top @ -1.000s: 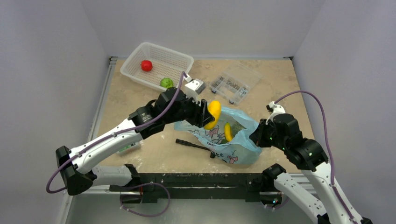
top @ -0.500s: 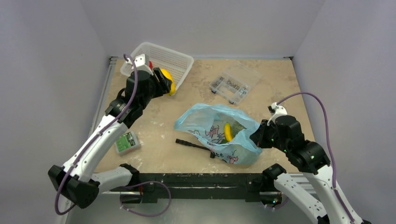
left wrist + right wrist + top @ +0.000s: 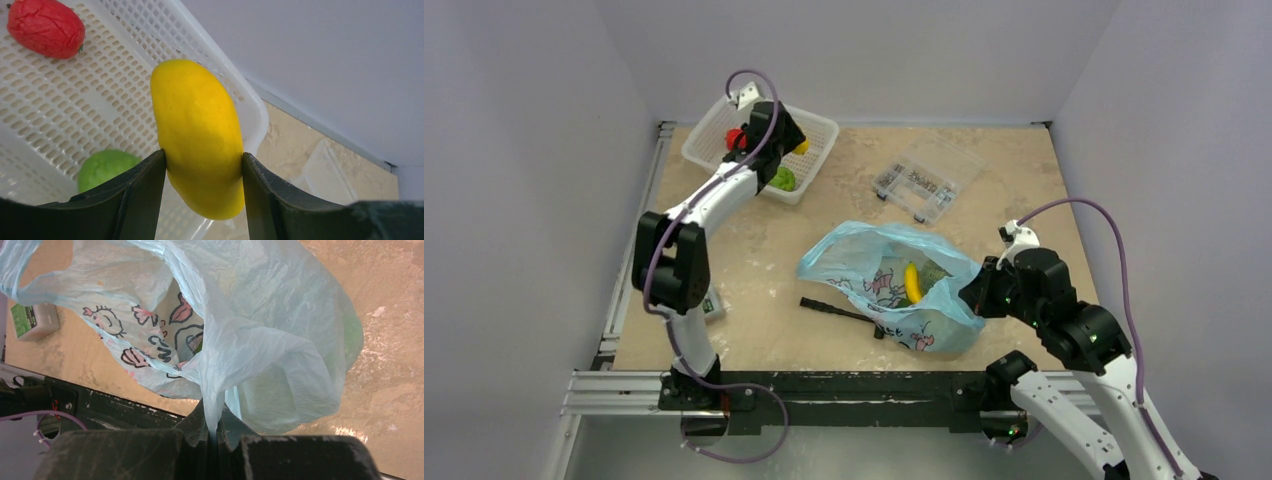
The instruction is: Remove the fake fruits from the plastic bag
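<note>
Annotator: orange-yellow oval plastic fruit clamped between the left gripper pads, long axis running out past the fingertips.

Reviewer: over what?

Annotator: white mesh plastic basket, close to one rim. The red round fruit and green round fruit lie on the mesh below. The drop probably needs the fruit inboard of that rim.

Reviewer: arm poses?

Annotator: left arm stretched to the far-left corner, wrist tipped down. Over on the near side, right gripper pinched on the thin light-blue plastic bag at its near-right edge, mouth open. A yellow banana sits inside. Right arm is nearer the bag, folded close.
</note>
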Tool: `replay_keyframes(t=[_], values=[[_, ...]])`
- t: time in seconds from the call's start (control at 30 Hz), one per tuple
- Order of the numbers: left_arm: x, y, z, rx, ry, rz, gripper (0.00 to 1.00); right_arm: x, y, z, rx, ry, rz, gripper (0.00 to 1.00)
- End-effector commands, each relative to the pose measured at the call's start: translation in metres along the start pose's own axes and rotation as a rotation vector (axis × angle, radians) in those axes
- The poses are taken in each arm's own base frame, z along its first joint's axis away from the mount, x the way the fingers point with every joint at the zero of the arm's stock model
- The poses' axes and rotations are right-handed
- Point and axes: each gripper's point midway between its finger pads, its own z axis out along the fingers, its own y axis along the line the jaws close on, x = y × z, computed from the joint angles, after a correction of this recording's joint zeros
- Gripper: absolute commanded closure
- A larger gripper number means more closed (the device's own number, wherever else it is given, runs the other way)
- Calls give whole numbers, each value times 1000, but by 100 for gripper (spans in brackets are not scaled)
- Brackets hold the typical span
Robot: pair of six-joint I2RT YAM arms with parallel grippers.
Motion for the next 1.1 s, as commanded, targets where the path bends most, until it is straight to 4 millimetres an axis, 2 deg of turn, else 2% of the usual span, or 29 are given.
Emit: replay_keyframes(t=[0.0, 0.03, 0.1, 0.2, 0.37, 0.5, 0.6, 0.7, 0.83, 0.9, 1.0, 1.07], values=[[-43, -11, 51, -3, -175, -101, 100, -6, 5, 3, -23, -29, 6, 100], [-35, -1, 66, -30, -160, -123, 100, -5, 4, 4, -22, -27, 7, 100], [-29, 4, 84, -35, -159, -147, 100, -4, 4, 4, -19, -24, 10, 100], [-23, 7, 102, -64, -153, -137, 100, -5, 4, 3, -23, -30, 12, 100], [9, 35, 119, -188, -46, -137, 94, -5, 4, 5, -16, -18, 9, 100], [22, 55, 124, -274, 37, -170, 89, -6, 4, 6, -16, -19, 10, 100], [27, 59, 126, -278, 88, -184, 74, -5, 4, 6, -16, -19, 9, 100], [29, 56, 124, -263, 122, -169, 49, -6, 4, 7, -16, -19, 9, 100], [17, 43, 117, -223, 139, -159, 27, -6, 5, 5, -18, -22, 7, 100], [7, 31, 110, -177, 145, -162, 2, -7, 5, 4, -19, -25, 7, 100], [-15, 11, 92, -116, 139, -148, 0, -7, 5, 2, -19, -24, 8, 100], [-36, -6, 72, -48, 116, -128, 0, -7, 3, 2, -9, -25, 4, 100]])
